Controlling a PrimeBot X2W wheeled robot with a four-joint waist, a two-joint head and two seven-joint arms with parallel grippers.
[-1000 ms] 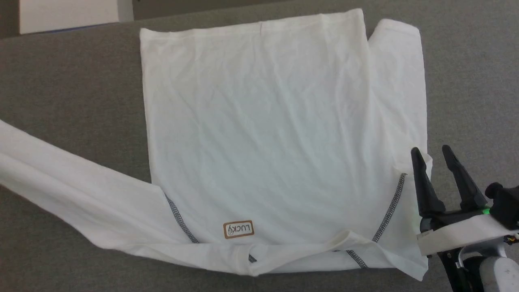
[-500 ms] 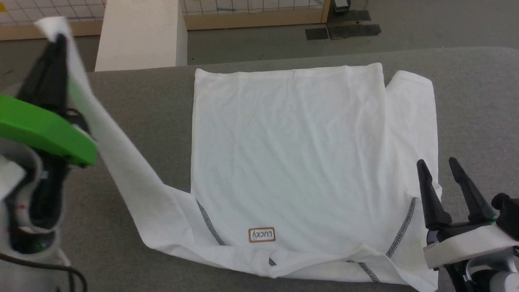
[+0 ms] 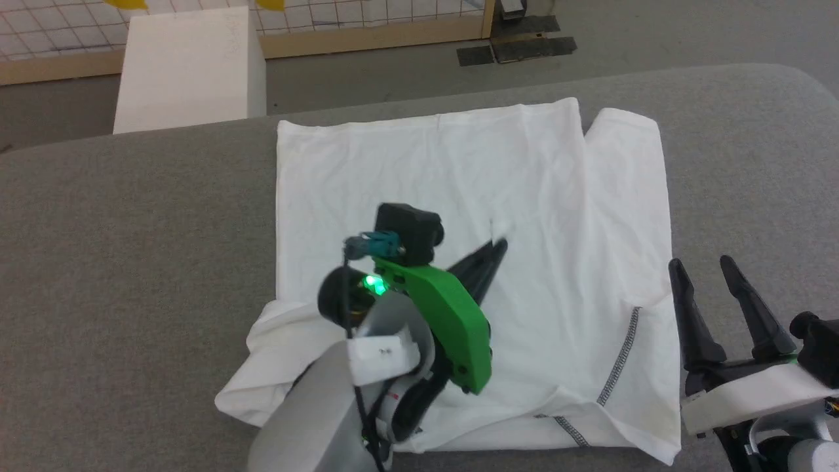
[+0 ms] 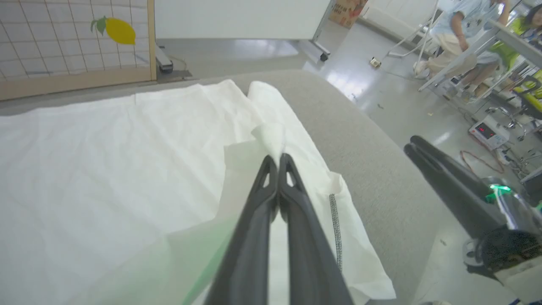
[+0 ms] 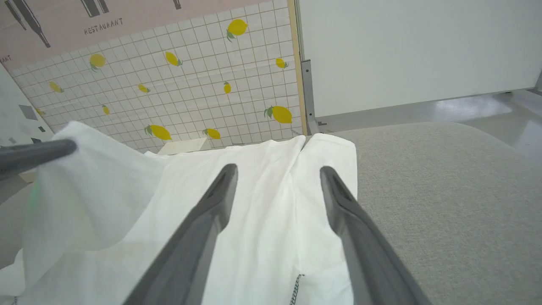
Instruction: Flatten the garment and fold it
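Your garment [image 3: 426, 170] lies spread on the grey padded table [image 3: 131, 229], roughly in the middle. Its straight far edge runs near the table's far side, in front of the white box [image 3: 190, 65]. The body is fairly flat, plain white and thin, with faint wrinkles across it.

Along your right side a sleeve [image 3: 629, 170] lies folded in, straight beside the body. A grey-black stitched seam [image 3: 619, 357] slants down near the close right corner.

Look at your left gripper [image 3: 495, 249]: it sits over the middle of the shirt with its fingers pressed together, pinching a small tuft of white cloth at the tips. The left wrist view shows that tuft [image 4: 271, 135] poking out past the dark tips. Fabric hangs from the pinch back toward the near left corner, where the cloth is bunched and rumpled [image 3: 262, 373].

Your right gripper [image 3: 701, 265] stands at the shirt's near right edge, fingers spread wide, nothing between them, well above the table.
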